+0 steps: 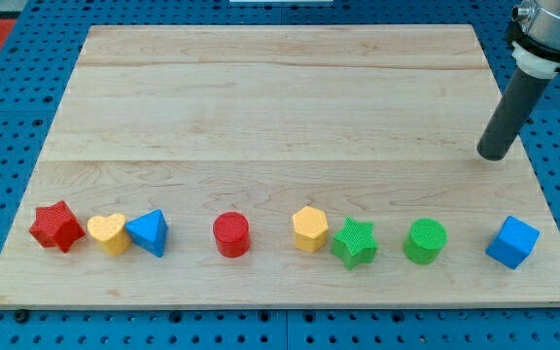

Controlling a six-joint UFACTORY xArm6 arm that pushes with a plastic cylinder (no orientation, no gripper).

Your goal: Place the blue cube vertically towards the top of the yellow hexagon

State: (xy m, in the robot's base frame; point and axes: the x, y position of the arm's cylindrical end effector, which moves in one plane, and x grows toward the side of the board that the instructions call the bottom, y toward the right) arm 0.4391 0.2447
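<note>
The blue cube [511, 242] sits at the counter's [261, 97] lower right, well apart from the yellow hexagon [310, 229]. In between stand a green cylinder [425, 241] and a green star [354, 243]; a straight push leftward would likely plough into them. There is no hand, only a rod slanting down from the view's top right, my tip [495, 154] low over the board behind the cube, touching nothing.

No readable txt, labels, brands or nos. anywhere on board, blocks or arm.
</note>
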